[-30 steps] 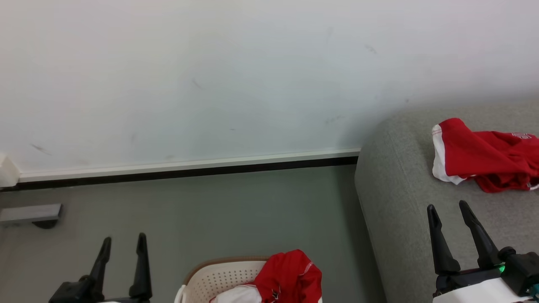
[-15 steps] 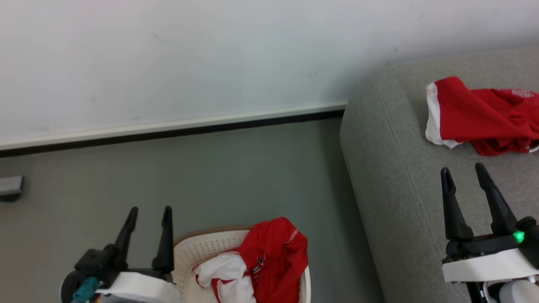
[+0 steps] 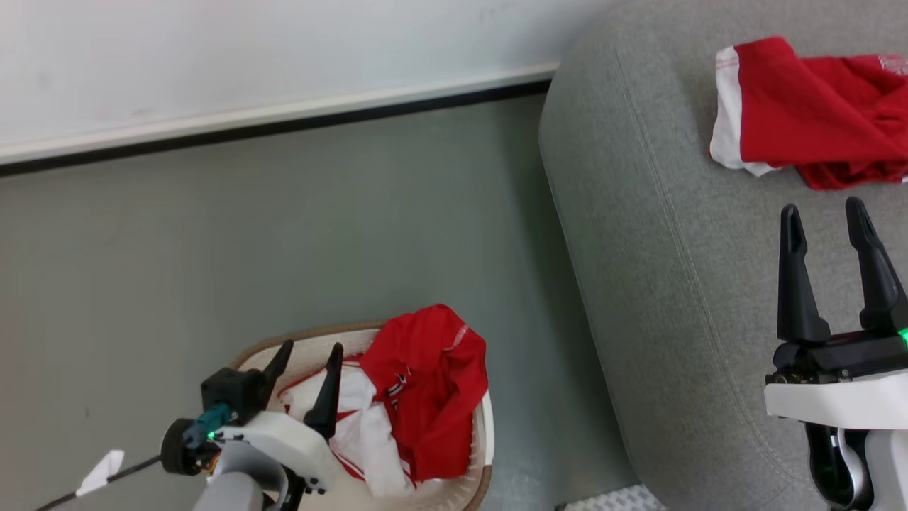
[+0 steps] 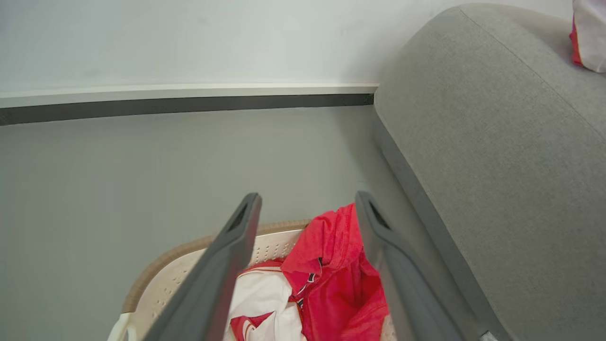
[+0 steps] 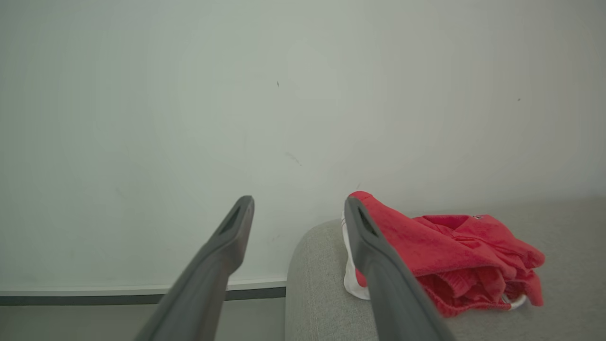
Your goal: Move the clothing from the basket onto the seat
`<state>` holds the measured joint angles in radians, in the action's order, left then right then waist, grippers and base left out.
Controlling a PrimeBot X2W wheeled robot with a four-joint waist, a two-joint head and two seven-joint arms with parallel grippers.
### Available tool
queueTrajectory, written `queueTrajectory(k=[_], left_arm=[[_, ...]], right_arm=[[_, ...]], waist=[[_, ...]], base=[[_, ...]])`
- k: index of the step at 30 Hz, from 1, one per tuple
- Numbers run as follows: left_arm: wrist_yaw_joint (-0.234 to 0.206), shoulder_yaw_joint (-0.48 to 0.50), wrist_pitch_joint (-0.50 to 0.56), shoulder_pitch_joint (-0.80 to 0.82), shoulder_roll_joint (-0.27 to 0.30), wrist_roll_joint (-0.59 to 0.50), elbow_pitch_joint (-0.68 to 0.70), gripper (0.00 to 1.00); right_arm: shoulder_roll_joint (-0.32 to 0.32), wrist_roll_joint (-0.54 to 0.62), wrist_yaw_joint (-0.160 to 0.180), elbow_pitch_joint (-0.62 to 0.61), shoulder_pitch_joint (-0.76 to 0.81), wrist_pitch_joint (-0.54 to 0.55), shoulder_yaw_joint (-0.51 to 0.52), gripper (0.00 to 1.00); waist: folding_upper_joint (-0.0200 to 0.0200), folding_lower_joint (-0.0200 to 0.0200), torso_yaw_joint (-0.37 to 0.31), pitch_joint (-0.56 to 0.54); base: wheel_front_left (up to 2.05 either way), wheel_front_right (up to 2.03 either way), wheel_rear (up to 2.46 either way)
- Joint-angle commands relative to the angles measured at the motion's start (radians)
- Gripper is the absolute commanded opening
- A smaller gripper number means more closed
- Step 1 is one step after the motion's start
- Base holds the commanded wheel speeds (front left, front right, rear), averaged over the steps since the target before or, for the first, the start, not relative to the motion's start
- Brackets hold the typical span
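**Item 1: left end effector** (image 3: pixel 312 346). Two dark fingers spread wide, released, nothing between them. It hangs over the left part of the basket (image 3: pixel 355 328). The pictures do not show whether the fingertips touch the fabric.

**Item 2: basket.** Cream perforated plastic with a brown rim. It stands on the grey floor (image 3: pixel 284 234), just beside the rounded end of the seat (image 3: pixel 674 248).

**Item 3: red-and-white clothing** (image 3: pixel 425 376). Crumpled inside the basket, with the red part heaped toward the right wall and the white panels toward the left. It lies directly right of the left end effector's inner finger. In the left wrist view the red fold (image 4: pixel 331 265) shows in the gap between the two fingers, below their tips.

**Item 4: right end effector** (image 3: pixel 823 206). Fingers parted, released, empty. It is above the seat cushion.

**Item 5: red garment** (image 3: pixel 801 106). White cuff, bunched, lying on the seat. It is beyond the right end effector's fingertips and apart from them. In the right wrist view it lies behind and right of the right-hand finger.

**Item 6: wall** (image 3: pixel 213 57). Pale, with a white-and-black baseboard behind the floor.
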<state>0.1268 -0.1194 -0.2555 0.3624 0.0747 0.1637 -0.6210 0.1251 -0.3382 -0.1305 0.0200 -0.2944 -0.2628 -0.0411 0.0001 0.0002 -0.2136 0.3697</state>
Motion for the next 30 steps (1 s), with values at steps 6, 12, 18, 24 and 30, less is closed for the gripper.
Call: queueTrajectory(k=[6, 12, 18, 24, 30], left_arm=[[0.004, -0.054, 0.017, 0.111, 0.041, 0.015, -0.187, 1.0], [0.003, -0.119, 0.04, 0.212, 0.071, 0.022, -0.348, 1.0], [0.003, -0.221, 0.116, 0.321, 0.093, 0.046, -0.479, 1.0], [0.003, -0.291, 0.15, 0.402, 0.12, 0.052, -0.559, 1.0], [0.003, -0.322, 0.166, 0.477, 0.178, 0.067, -0.623, 1.0]], right_arm=[[-0.008, 0.008, -0.001, -0.043, -0.044, -0.003, 0.02, 1.0], [-0.019, 0.006, -0.001, -0.074, -0.077, -0.003, 0.039, 1.0], [-0.033, 0.001, -0.001, -0.114, -0.111, -0.002, 0.054, 1.0], [-0.046, 0.005, -0.001, -0.146, -0.143, -0.002, 0.064, 1.0], [-0.063, 0.001, -0.001, -0.191, -0.164, -0.002, 0.094, 1.0]], waist=[[-0.0001, -0.0002, -0.065, 0.118], [-0.0001, -0.0002, -0.104, 0.202], [-0.0001, -0.0002, -0.128, 0.3], [-0.0001, -0.0002, -0.153, 0.379], [-0.0001, -0.0002, -0.199, 0.461]], base=[[0.0, 0.0, 0.0], [0.0, 0.0, 0.0], [0.0, 0.0, 0.0], [0.0, 0.0, 0.0], [0.0, 0.0, 0.0]])
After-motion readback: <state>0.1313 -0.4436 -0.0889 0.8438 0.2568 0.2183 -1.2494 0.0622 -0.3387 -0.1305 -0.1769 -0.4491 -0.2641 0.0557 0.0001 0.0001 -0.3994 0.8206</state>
